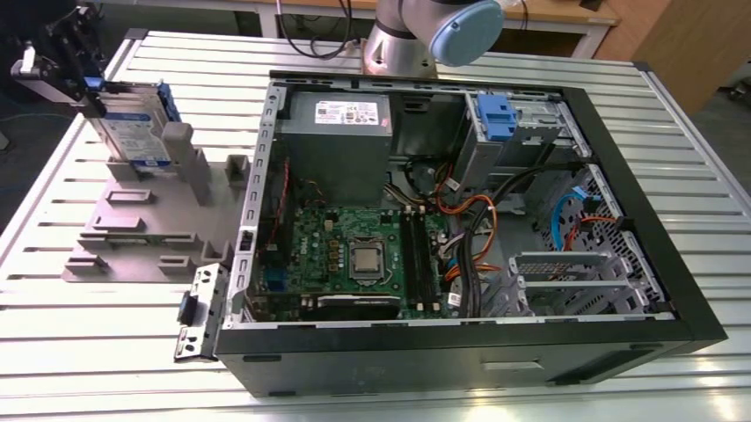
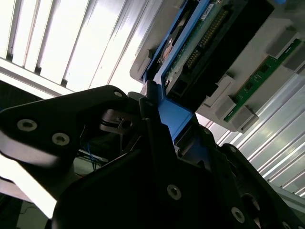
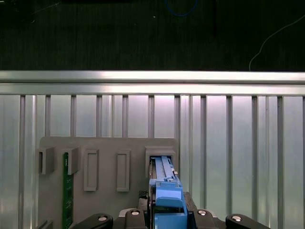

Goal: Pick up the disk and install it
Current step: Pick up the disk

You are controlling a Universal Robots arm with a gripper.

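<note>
Table (image 1: 118,369): slatted aluminium, carries everything.

Computer case (image 1: 411,356): black tower lying on its side with the panel off. The motherboard (image 1: 352,255) and grey power supply (image 1: 340,123) are exposed. A drive cage with a blue latch piece (image 1: 493,114) sits in the case's far corner, and I see no disk seated in it.

Robot arm (image 1: 411,35): its base stands beyond the case, on the far side of the table.

Fixture plate (image 1: 129,229): grey, with upright slotted holders, just beside the case on the exterior view's left.

Disk (image 1: 127,132): stands on edge at the far end of the fixture, label face outward, blue carrier around it. It is well apart from the case. In the first wrist view its carrier runs from between the fingers to one of the fixture's slots.

Hand (image 1: 83,75): at the disk's top edge. In the second wrist view the black fingers (image 2: 143,109) sit either side of the blue carrier, narrow and clamped on it.

Memory module (image 3: 66,191): green strip, upright in a neighbouring slot.

Status: grasp made. Whether the disk has cleared its slot is hard to tell; it looks seated or barely raised. Judged early in the task, with the pick-up in hand and the carry and install not yet done.
</note>
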